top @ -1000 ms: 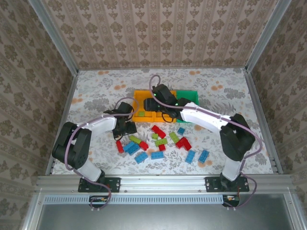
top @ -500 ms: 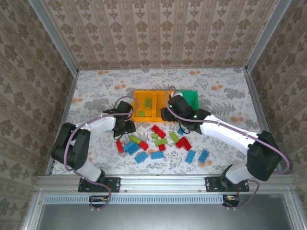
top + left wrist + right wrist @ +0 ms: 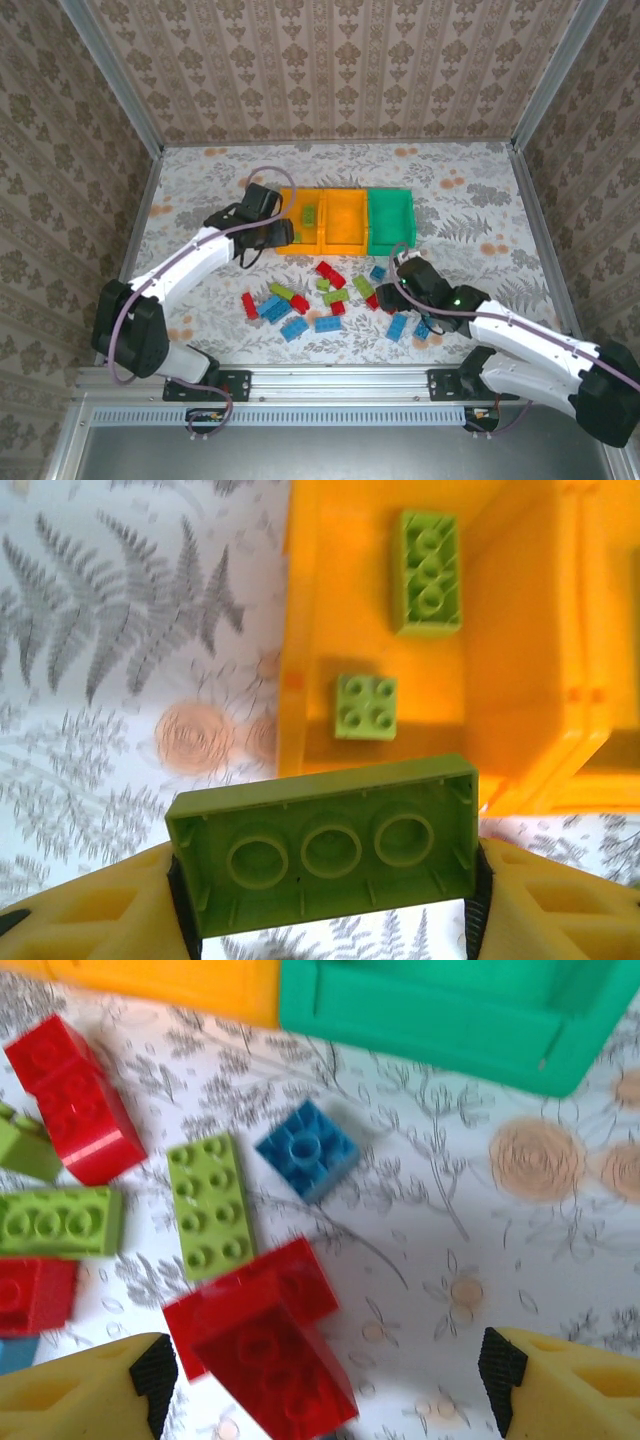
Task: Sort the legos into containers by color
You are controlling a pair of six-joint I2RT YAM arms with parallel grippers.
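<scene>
A lime green lego (image 3: 325, 845) is clamped underside-up in my left gripper (image 3: 325, 885), which is shut on it at the near-left edge of the left orange container (image 3: 300, 630). Two lime legos (image 3: 430, 570) lie inside that container. From above, the left gripper (image 3: 268, 236) sits beside the row of containers: orange (image 3: 304, 246), orange (image 3: 345, 225), green (image 3: 392, 215). My right gripper (image 3: 392, 291) stands open low over the loose legos. A red lego (image 3: 265, 1345) lies between its fingers, nearer the left one, with nothing gripped.
Loose legos are scattered in front of the containers: red (image 3: 330, 273), lime (image 3: 283, 291), blue (image 3: 327, 323), blue (image 3: 425, 327). Near the right gripper lie a small blue lego (image 3: 308, 1148) and a lime one (image 3: 212, 1205). The green container's wall (image 3: 450, 1010) is just beyond.
The left gripper closed on a lime lego and carried it up to the left orange container. The right arm swung back from the containers to the loose legos and opened wider.
</scene>
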